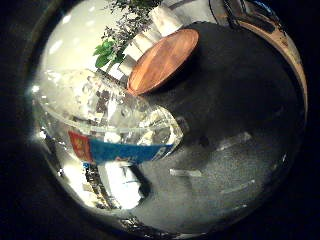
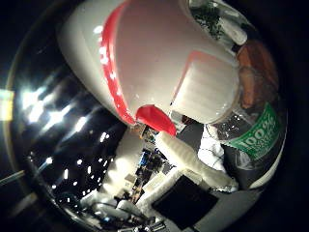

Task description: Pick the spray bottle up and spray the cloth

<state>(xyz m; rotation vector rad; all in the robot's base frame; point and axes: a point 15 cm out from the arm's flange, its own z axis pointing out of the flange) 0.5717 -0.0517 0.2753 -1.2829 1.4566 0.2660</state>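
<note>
The spray bottle fills much of both views, close against my palm. Its white spray head (image 2: 159,53) has a red trigger (image 2: 154,118) and a ribbed white collar. Its clear body (image 1: 107,112) carries a blue and red label and a green one. White and black parts of my right hand (image 2: 193,162) reach across beside the bottle, curled towards it. Behind the bottle's neck a white patch with dark grid lines (image 2: 211,145) shows; it may be the cloth. The bottle hides most of it.
A round wooden tray (image 1: 162,60) lies on the dark tabletop (image 1: 240,100), beyond the bottle. A green leafy plant (image 1: 107,50) and white objects stand at the tray's far side. Pale tape strips (image 1: 185,172) mark the tabletop.
</note>
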